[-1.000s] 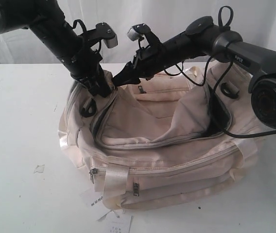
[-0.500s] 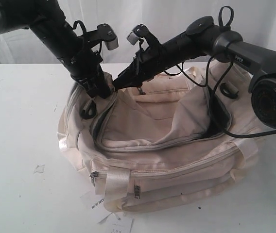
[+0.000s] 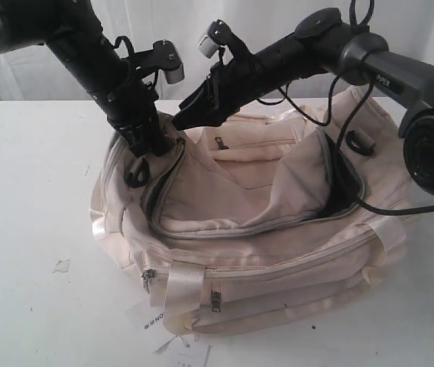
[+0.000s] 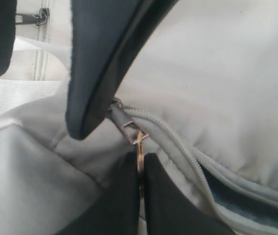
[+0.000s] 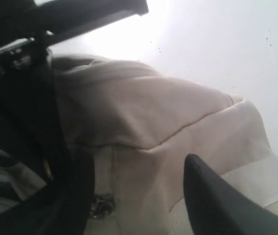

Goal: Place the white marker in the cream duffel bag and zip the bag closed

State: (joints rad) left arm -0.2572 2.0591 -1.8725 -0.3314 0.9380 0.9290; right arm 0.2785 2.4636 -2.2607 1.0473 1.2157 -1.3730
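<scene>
— What is your bag like?
— My cream duffel bag (image 3: 278,252) sits upright on the white table (image 3: 26,191). It is soft and saggy.
— Is it zipped?
— No. The top is wide open and its flap droops inside. I see dark lining (image 3: 347,172) at one end. The zip pull (image 4: 125,123) is at the other end, near the black ring (image 3: 137,174). The front pocket (image 3: 278,294) looks zipped.

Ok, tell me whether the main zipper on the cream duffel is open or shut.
Open: the cream duffel bag's mouth gapes, dark lining showing, and the left tool pinches the zipper pull at one end.
</scene>
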